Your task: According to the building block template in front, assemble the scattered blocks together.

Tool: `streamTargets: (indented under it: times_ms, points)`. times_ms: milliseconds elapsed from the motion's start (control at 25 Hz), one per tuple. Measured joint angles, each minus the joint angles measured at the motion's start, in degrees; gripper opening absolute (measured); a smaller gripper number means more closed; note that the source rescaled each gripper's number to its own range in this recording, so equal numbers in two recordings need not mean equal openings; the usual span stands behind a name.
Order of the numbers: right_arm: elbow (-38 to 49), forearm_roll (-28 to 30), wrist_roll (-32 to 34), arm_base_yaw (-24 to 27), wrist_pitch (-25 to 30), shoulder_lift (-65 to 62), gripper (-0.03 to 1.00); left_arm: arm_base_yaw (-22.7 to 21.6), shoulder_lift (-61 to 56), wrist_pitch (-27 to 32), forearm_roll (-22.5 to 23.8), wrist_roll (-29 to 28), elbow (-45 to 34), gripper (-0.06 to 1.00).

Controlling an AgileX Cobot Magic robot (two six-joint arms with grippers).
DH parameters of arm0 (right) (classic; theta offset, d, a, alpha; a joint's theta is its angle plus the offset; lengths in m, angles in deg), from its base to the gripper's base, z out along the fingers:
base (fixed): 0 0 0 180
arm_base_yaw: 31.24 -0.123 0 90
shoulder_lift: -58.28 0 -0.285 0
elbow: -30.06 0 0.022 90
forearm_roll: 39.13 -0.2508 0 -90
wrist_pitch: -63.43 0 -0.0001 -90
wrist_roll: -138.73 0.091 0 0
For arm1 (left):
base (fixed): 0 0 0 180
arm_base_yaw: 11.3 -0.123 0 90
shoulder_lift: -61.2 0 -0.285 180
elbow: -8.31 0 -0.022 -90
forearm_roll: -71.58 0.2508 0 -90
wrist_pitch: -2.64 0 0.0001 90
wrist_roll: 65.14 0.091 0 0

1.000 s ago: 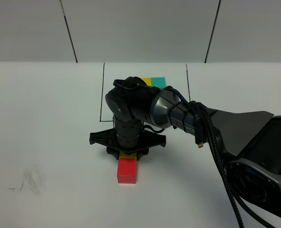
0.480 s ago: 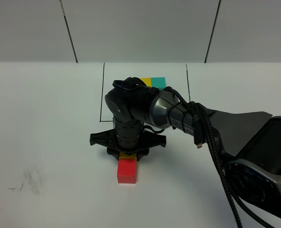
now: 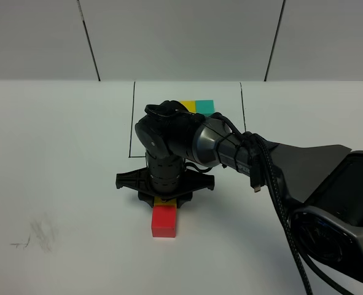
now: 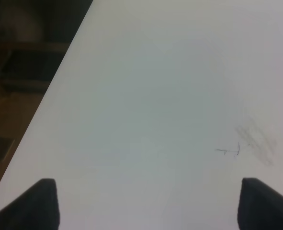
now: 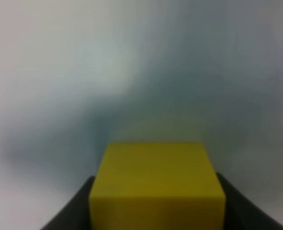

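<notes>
The right arm reaches across to the middle of the table. My right gripper [image 3: 164,198] points straight down and is shut on the yellow cube [image 3: 164,201], which rests on the table against the far side of the red cube [image 3: 164,221]. In the right wrist view the yellow cube [image 5: 156,182] sits between the two dark fingers. The template [image 3: 199,105] lies behind the arm inside a thin black rectangle; only its yellow and teal cubes show. The loose teal cube is hidden. My left gripper [image 4: 148,201] is open and empty over bare table.
A grey pencil scuff [image 3: 37,236] marks the table at the front left; it also shows in the left wrist view [image 4: 251,141]. The table's left edge [image 4: 60,96] drops to a dark floor. The right arm's base and cable [image 3: 292,203] fill the right side.
</notes>
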Motion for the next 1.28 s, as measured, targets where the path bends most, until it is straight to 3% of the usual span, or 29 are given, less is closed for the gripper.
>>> streamTargets:
  times_ms: [160, 400, 520, 1000, 1280]
  points:
    - [0.0, -0.1, 0.0, 0.0, 0.1, 0.4, 0.52, 0.0, 0.0, 0.0, 0.0, 0.0, 0.0, 0.82]
    - [0.0, -0.2, -0.1, 0.0, 0.3, 0.6, 0.75, 0.0, 0.0, 0.0, 0.0, 0.0, 0.0, 0.82]
    - [0.0, 0.0, -0.1, 0.0, 0.3, 0.6, 0.82, 0.0, 0.0, 0.0, 0.0, 0.0, 0.0, 0.82]
    - [-1.2, 1.5, -0.1, 0.0, 1.2, -4.2, 0.84, 0.0, 0.0, 0.0, 0.0, 0.0, 0.0, 0.82]
    - [-4.5, 3.9, -0.1, 0.0, 6.6, -9.6, 0.84, 0.0, 0.0, 0.0, 0.0, 0.0, 0.0, 0.82]
